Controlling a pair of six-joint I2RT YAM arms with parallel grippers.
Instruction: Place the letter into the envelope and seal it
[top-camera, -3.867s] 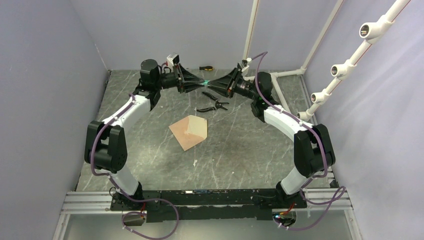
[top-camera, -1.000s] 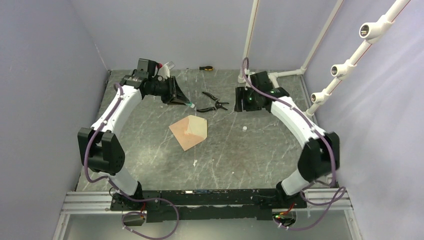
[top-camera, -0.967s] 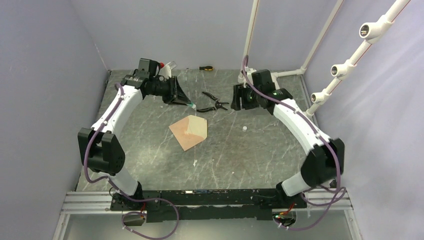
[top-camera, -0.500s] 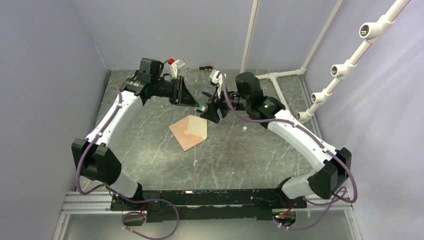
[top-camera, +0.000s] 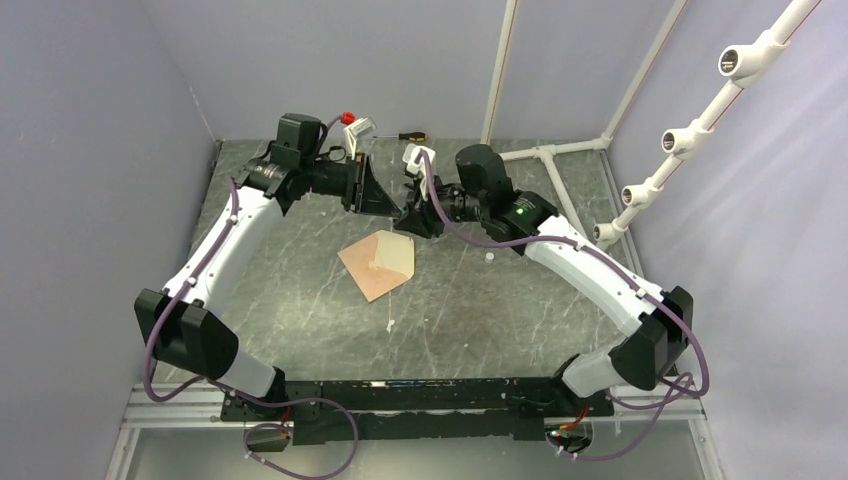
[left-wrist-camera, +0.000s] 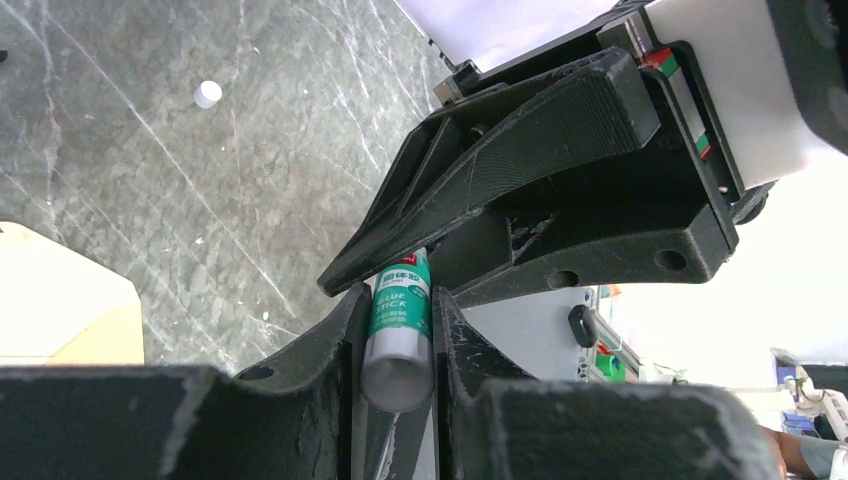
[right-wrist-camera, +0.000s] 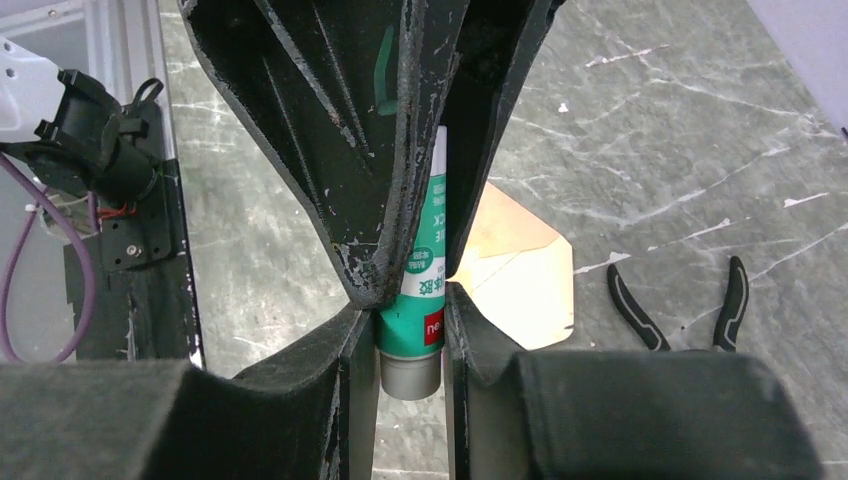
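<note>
The kraft-brown envelope (top-camera: 366, 270) lies flat mid-table, its paler cream inside (top-camera: 394, 254) showing; it also shows in the right wrist view (right-wrist-camera: 520, 265) and the left wrist view (left-wrist-camera: 55, 300). I cannot tell the letter apart from it. Both grippers meet tip to tip in the air just behind the envelope. My left gripper (top-camera: 390, 206) (left-wrist-camera: 398, 297) is shut on one end of a green-and-white glue stick (left-wrist-camera: 400, 315). My right gripper (top-camera: 413, 218) (right-wrist-camera: 408, 302) is shut on the other end of the same glue stick (right-wrist-camera: 418, 295).
Black pliers (right-wrist-camera: 680, 300) lie on the table behind the envelope. A screwdriver (top-camera: 410, 136) lies at the back wall. A small white cap-like piece (top-camera: 489, 257) (left-wrist-camera: 207, 93) sits right of the envelope. White pipe framing (top-camera: 560, 150) stands at back right.
The right arm swung in from the back right to the left gripper and closed on the glue stick's free end. The left gripper moved slightly towards the centre. The envelope has not moved.
</note>
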